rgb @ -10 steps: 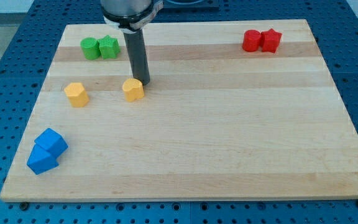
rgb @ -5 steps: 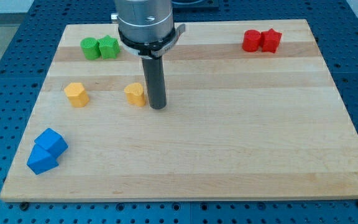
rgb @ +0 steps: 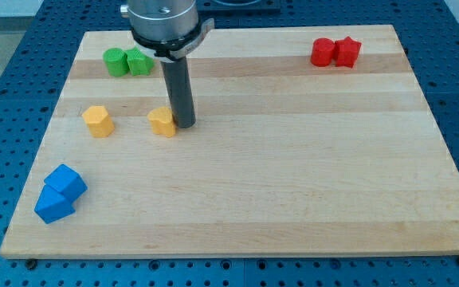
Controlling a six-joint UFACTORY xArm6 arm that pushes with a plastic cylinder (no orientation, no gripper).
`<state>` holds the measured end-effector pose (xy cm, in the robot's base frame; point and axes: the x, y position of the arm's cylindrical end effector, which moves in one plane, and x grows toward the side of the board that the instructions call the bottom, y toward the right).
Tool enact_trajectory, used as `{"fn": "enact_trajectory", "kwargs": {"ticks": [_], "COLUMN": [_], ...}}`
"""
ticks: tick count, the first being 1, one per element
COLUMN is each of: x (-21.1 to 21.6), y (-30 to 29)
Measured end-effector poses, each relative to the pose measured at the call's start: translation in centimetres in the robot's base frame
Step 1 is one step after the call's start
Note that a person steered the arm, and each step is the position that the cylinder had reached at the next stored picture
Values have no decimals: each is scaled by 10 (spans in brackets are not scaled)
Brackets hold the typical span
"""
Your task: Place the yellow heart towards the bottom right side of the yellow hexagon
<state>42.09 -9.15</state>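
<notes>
Camera view has my tip (rgb: pixel 185 124) pressed right against the view's-right side of the small yellow heart block (rgb: pixel 163 122). There's no gripper on this arm, just the dark rod, so nothing opens or closes. The yellow hexagon block (rgb: pixel 97 120) sits well off to the view's left of the heart, about level with it, on the light wooden board (rgb: pixel 293 175).
</notes>
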Motion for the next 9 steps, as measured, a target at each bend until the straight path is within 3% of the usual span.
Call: {"fn": "enact_trajectory", "kwargs": {"ticks": [7, 8, 9], "x": [0, 1, 1], "y": [-64, -33, 42]}}
